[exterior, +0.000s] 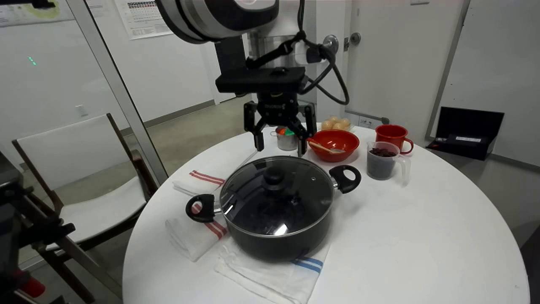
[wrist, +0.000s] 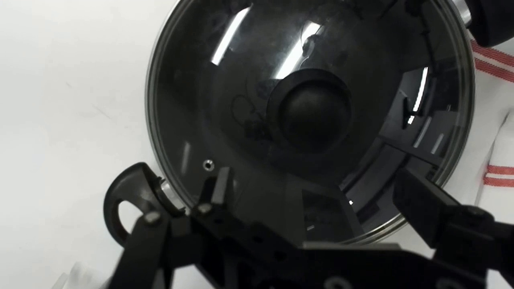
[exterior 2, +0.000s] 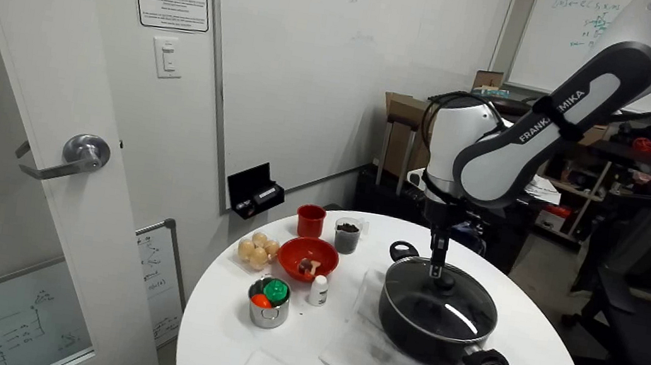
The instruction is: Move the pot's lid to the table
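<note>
The large black pot [exterior: 278, 249] stands on folded towels on the round white table [exterior: 405, 236]. Its glass lid [exterior: 249, 202] sits flat on it, with a black centre knob [exterior: 274, 176]. The lid also shows in an exterior view [exterior 2: 439, 303] and fills much of the wrist view [wrist: 241, 132]. My gripper [exterior: 280, 150] is open and empty, pointing down over the rim side of the lid. In the wrist view the knob [wrist: 315, 114] lies beyond the spread fingertips [wrist: 315, 188], not between them. In an exterior view the fingertip [exterior 2: 435, 273] appears beside the knob.
A red bowl [exterior: 335, 145] with utensils, a red mug [exterior: 392, 137], a measuring cup [exterior: 382, 162], a small metal pot [exterior 2: 268, 311], a white bottle [exterior 2: 318, 291] and eggs [exterior 2: 257, 250] stand around the far side. Towels [exterior: 270, 274] lie under and beside the pot. Pot handles [exterior: 346, 179] stick out sideways.
</note>
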Motion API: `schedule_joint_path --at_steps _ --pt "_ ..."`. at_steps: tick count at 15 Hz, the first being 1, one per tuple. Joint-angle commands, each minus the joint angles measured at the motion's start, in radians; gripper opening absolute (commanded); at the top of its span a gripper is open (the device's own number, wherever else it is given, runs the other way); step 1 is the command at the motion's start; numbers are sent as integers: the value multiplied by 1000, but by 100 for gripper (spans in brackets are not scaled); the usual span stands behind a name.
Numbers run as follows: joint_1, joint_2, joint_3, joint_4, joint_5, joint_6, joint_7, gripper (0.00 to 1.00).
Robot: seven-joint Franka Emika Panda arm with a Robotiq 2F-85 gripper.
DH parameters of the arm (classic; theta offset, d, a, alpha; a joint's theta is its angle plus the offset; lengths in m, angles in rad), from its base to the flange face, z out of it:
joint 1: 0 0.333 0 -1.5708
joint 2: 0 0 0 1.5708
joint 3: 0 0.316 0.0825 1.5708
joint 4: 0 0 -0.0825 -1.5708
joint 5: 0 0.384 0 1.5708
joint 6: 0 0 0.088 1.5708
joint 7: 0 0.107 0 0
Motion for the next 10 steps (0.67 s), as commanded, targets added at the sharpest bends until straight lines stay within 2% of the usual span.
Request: schedule_joint_path --at_steps 1,10 --pt "-50 44 43 27 46 9 -46 100" --pt "-108 79 68 33 109 -10 -68 100"
